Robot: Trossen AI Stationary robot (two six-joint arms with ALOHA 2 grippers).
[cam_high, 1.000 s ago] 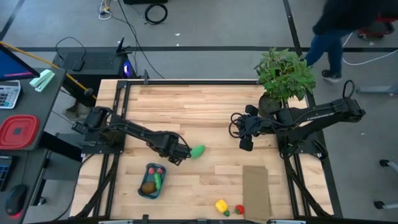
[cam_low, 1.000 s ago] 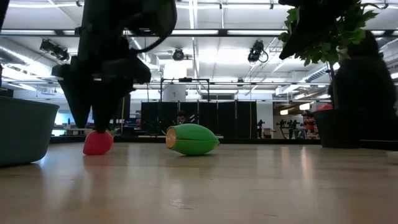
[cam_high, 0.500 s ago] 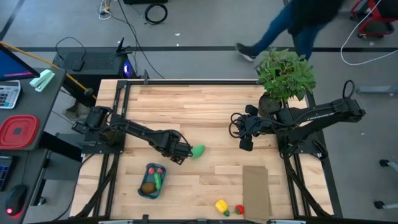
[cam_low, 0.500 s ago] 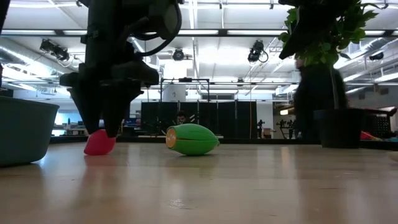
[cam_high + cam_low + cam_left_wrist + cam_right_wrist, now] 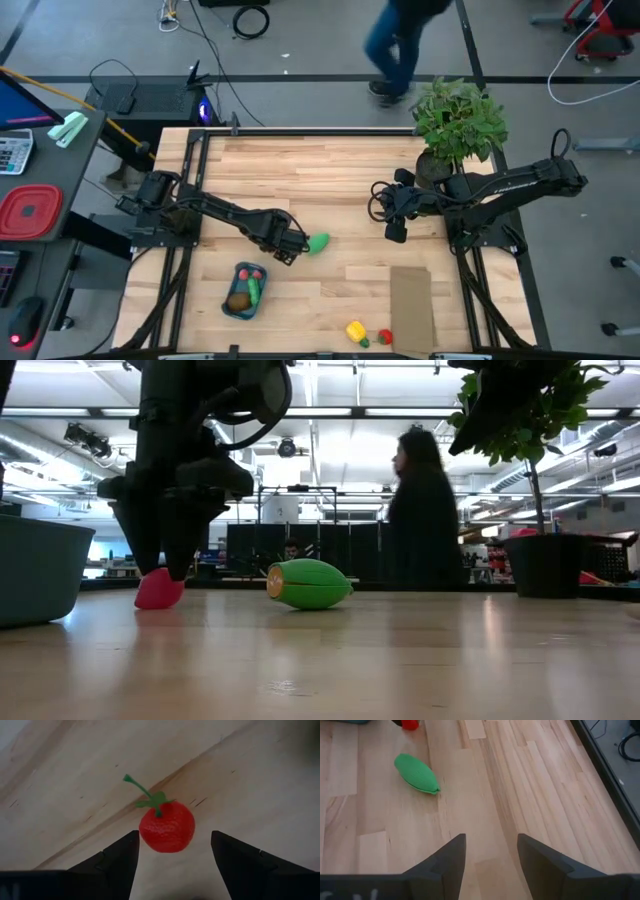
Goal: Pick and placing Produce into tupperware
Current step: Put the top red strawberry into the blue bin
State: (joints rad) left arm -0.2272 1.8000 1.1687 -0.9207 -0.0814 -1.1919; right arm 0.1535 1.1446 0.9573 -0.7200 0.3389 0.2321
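Note:
My left gripper [image 5: 172, 852] is open and points down over a small red fruit with a green stem [image 5: 166, 826], which lies on the wood between the two fingers. In the low view the fingers [image 5: 165, 555] stand just above that red piece [image 5: 158, 590]. A green oval piece [image 5: 318, 241] lies on the table right next to it, also seen in the low view [image 5: 308, 583]. The teal tupperware [image 5: 232, 305] near the table's near edge holds a brown, a green and two pink pieces. My right gripper [image 5: 490, 852] is open and hovers over bare wood at the right.
A yellow piece [image 5: 355, 331] and a small red piece [image 5: 384, 337] lie at the near edge beside a flat cardboard rectangle [image 5: 411, 310]. A potted plant [image 5: 458, 120] stands at the far right corner. A person [image 5: 420, 510] walks beyond the far edge.
My left gripper has shifted slightly over the red fruit, and its two fingers now show apart on either side of it in the low view. The fruit and the green piece have stayed put. A person has walked from right to left behind the table.

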